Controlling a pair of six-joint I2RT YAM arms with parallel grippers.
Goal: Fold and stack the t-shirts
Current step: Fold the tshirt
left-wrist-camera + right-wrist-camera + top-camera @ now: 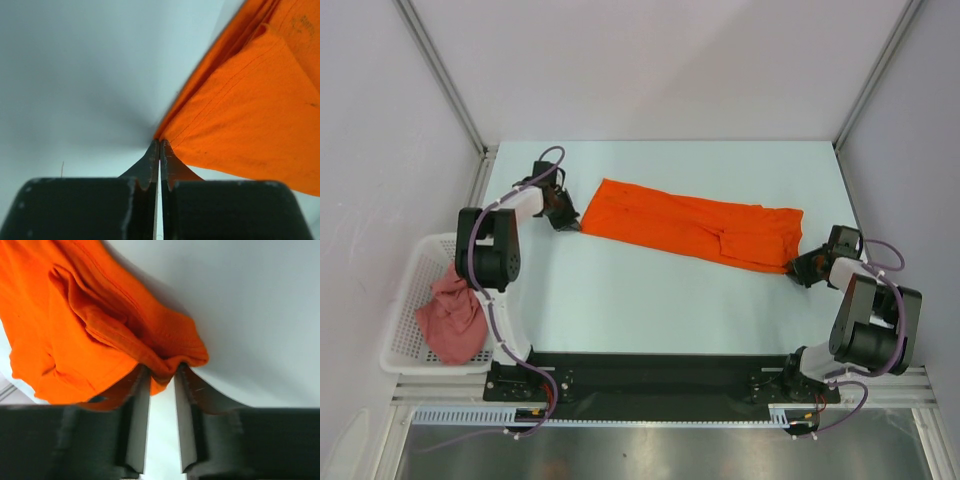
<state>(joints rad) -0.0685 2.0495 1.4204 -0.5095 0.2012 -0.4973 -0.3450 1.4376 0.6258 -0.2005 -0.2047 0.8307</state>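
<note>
Broadly, the pale, smooth counter [720,300] carries the orange shirt [690,225], a soft cloth folded into a long band that slants from far left down to near right, with creases and a doubled flap near its right end. A white plastic lattice basket [405,300] sits at the counter's left edge; the pink shirt [452,315] lies crumpled in it and stays inside its near rim. The left arm [495,250] reaches forward and bends in to the band's left end. The right arm [865,320] is folded low at the right end. The left tool [159,150] is closed tight, pinching the shirt's stitched corner at its tips. The right tool [162,375] is narrowed on a bunched fold of hem, which fills the gap between its fingers.
</note>
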